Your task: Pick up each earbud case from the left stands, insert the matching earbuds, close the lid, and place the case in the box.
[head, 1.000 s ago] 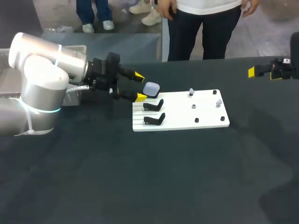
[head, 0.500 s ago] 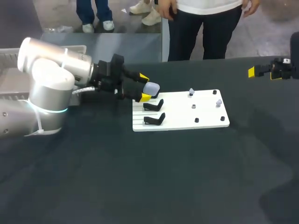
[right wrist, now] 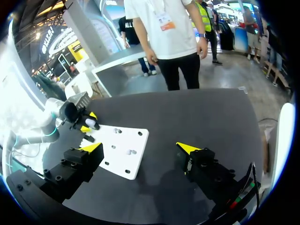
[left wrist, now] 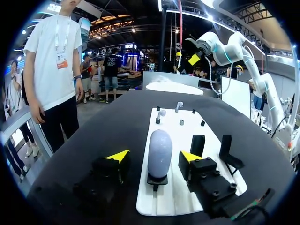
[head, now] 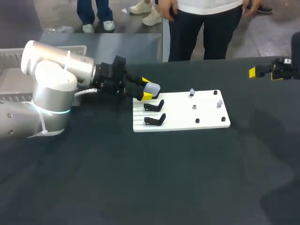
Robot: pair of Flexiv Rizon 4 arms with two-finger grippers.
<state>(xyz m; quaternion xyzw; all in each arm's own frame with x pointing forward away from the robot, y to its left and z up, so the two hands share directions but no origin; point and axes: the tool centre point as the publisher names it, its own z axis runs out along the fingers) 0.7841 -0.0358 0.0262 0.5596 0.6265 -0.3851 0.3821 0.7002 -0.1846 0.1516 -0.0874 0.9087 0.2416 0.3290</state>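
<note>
A pale blue-grey earbud case (left wrist: 160, 152) stands upright on the first black stand at the left end of the white board (head: 206, 119). My left gripper (left wrist: 153, 157) straddles it, one yellow tip on each side. A narrow gap shows on both sides, so the gripper is open. In the head view the case (head: 152, 87) sits between the same tips. Two more black stands (head: 154, 105) (head: 154, 120) are empty. Small pale earbuds (head: 191, 92) (head: 219, 103) sit on pegs at the board's right end. My right gripper (right wrist: 140, 149) hangs open and empty, high at the table's far right.
A light crate (head: 14, 54) sits at the table's left edge, partly hidden by my left arm (head: 51, 89). Small black pegs (head: 197, 120) dot the board's right part. Dark tabletop (head: 164, 178) stretches in front of the board.
My left gripper has slid right until its fingers flank the case, and the fingers have drawn closer together. The right arm has stayed still.
</note>
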